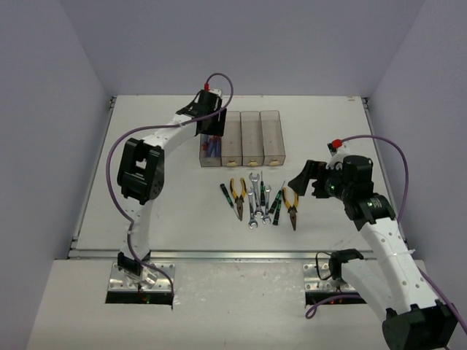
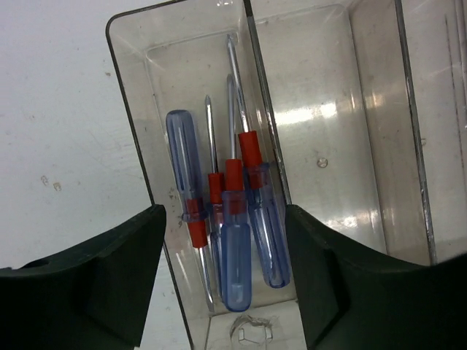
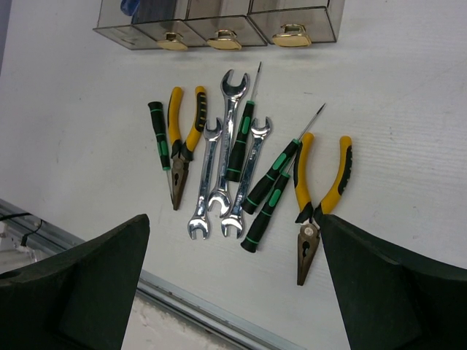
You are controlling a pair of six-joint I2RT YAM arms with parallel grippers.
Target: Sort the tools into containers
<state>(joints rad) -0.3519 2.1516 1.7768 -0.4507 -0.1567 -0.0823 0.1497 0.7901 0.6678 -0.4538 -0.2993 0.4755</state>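
Several screwdrivers [image 2: 237, 248] (binned), beneath parted left fingers [image 2: 95, 284]

A flat white tabletop [image 1: 160, 211] sits between plain pale grey walls [image 1: 241, 44]. What looks like a silver metal rail [image 1: 219, 254] runs along its near edge.

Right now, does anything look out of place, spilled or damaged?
Nothing stands out. The blue screwdrivers lie inside the end bin; the wrenches, pliers and green screwdrivers lie in a loose cluster on the table, unsorted.
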